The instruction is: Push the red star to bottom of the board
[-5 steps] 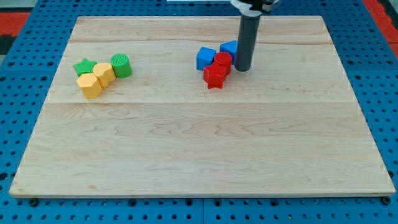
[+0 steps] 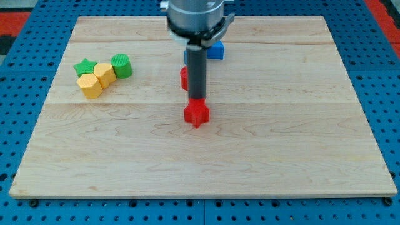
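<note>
My tip (image 2: 197, 100): your rod ends here; no jaws, grasps nothing; touching the star's upper edge.
Red star (image 2: 197, 114): frame centre, just below the tip.
Handling: probably light, rigid, slides easily; may spin, so push its top face centrally.
Board (image 2: 300, 156): bottom edge well apart.

Red star (image 2: 197, 113), green star (image 2: 84, 66), two yellow blocks (image 2: 92, 85), pale wooden board (image 2: 281, 125).

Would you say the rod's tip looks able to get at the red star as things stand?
Probably yes: my tip sits right at the red star on its top side in the view, nothing between them.
</note>
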Controlling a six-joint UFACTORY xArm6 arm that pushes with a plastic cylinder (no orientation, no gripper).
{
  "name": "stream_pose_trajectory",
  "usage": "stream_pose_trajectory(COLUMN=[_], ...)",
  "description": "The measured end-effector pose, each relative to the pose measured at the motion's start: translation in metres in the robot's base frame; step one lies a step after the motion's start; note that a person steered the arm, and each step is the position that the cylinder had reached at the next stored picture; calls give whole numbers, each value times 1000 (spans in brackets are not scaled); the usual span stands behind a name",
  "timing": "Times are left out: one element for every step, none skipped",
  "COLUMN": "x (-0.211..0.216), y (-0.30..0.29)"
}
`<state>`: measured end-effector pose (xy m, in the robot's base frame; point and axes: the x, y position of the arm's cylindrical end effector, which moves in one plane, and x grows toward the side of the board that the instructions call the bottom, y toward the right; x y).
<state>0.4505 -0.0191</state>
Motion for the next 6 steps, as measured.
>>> stream_pose_trajectory(x=[17,35,73,108,135,131], y=[19,34,19,24,19,-74])
